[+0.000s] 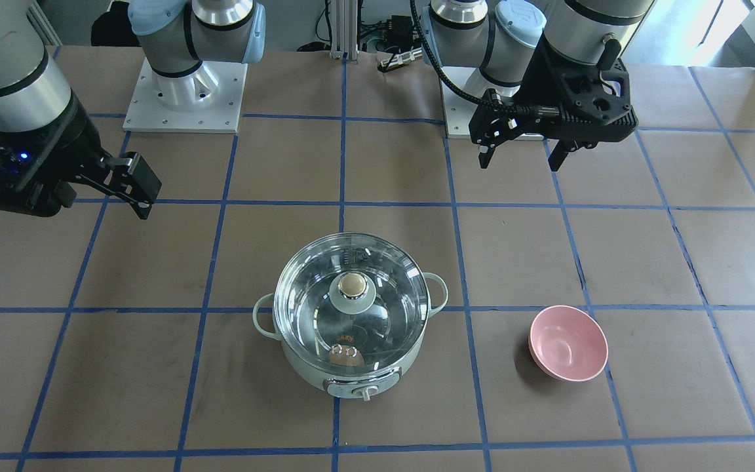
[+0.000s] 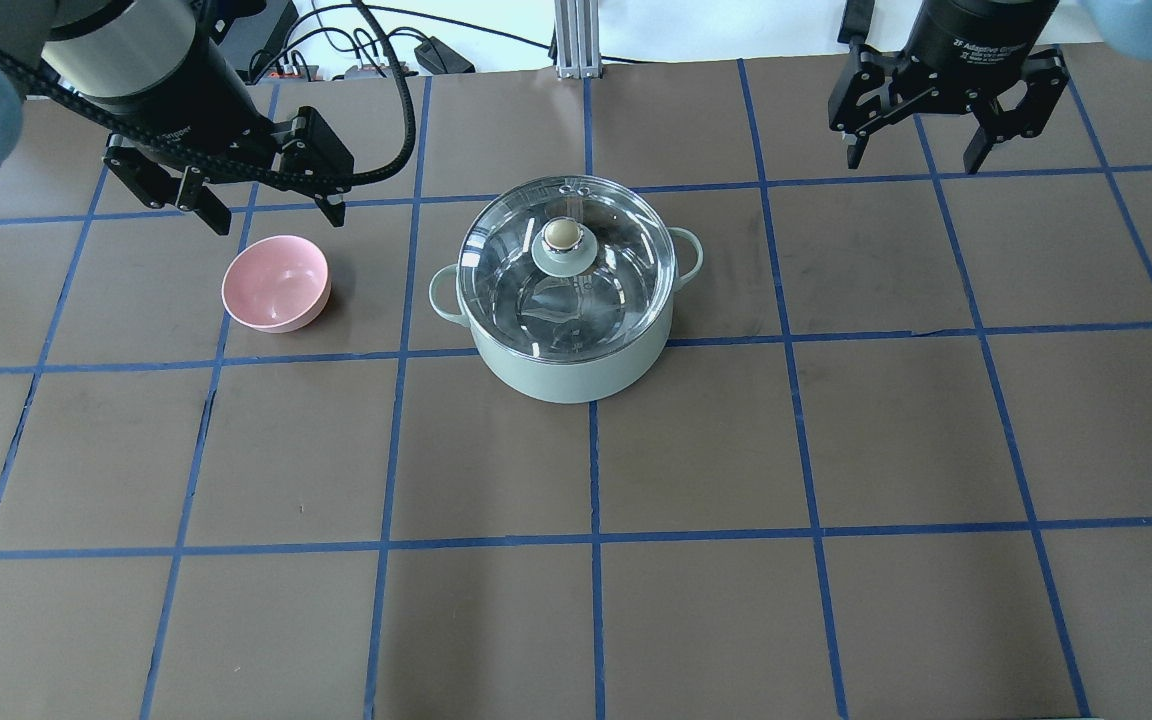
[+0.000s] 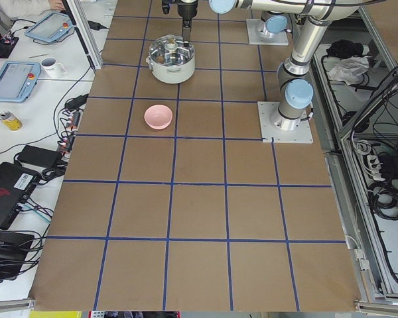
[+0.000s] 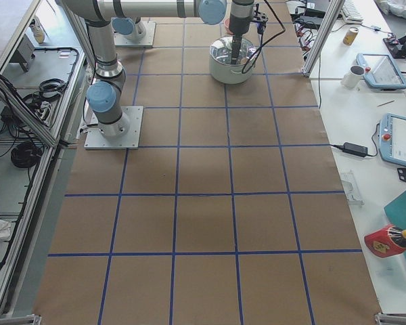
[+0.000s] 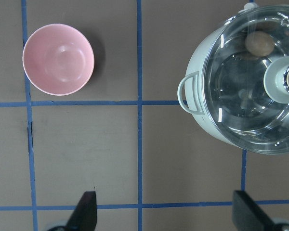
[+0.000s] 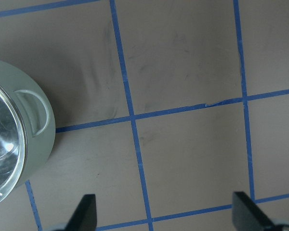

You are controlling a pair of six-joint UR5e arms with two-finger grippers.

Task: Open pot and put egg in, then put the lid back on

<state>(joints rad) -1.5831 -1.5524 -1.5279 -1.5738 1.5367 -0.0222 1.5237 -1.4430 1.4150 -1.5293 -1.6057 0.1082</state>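
Two wide, empty claws, left claw (image 2: 279,222) and right claw (image 2: 911,162), hang over the table (image 2: 736,450). The lid (image 2: 619,268) covers the pot (image 2: 576,372), with the egg (image 5: 258,43) inside and the pink bowl (image 2: 276,283) to the left.

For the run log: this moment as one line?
egg in pot | lid on pot | pink bowl empty | left pincer open, empty | right pincer open, empty

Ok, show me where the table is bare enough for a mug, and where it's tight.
Bare: the strip of table on the robot's side of the pot, and the squares between pot and right gripper. Tight: the gap between pink bowl and pot, left gripper raised nearby.
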